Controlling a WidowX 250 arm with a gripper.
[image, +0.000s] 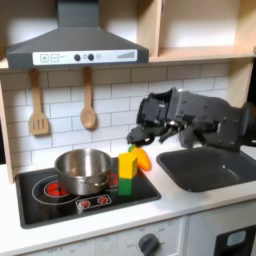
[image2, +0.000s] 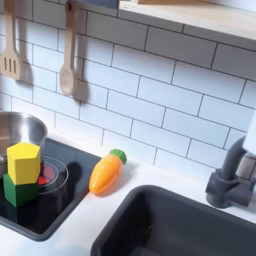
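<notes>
First exterior view: toy kitchen, white tile wall (image: 110, 95) w/ grey range hood (image: 72, 45) up top, wooden shelf unit above on the first exterior view's right. White counter (image: 190, 205) runs across the front. Dark sink (image: 212, 168) sits on the first exterior view's right; black stove top (image: 40, 205) w/ red burner rings on the first exterior view's left. Black robot arm (image: 205, 115) comes in from the first exterior view's right, over the sink. Steel pot (image: 82, 172) stands between the stove's two burners. Wooden slotted spatula (image: 38, 105) and wooden spoon (image: 88, 100) hang on the wall under the hood.

Gripper (image: 137, 138) hangs above the carrot, just right of the block stack, fingers tilted well off straight down; jaws look a bit apart, holding nothing. Yellow block sits on top of a green block (image: 128, 184), stack upright at the stove's right edge, just beside the pot. Orange toy carrot (image: 144, 158) lies just behind the stack, partly hidden.

Second exterior view: same stack at the second exterior view's left, yellow block (image2: 23, 160) on green block (image2: 18, 189), on the stove (image2: 50, 215). Carrot (image2: 105, 172) w/ green top lies on the counter (image2: 150, 170) btwn stove and sink (image2: 170, 225), near the stack but apart. Pot rim (image2: 20, 125) behind the stack. Grey faucet (image2: 235, 180) at the second exterior view's right.
</notes>
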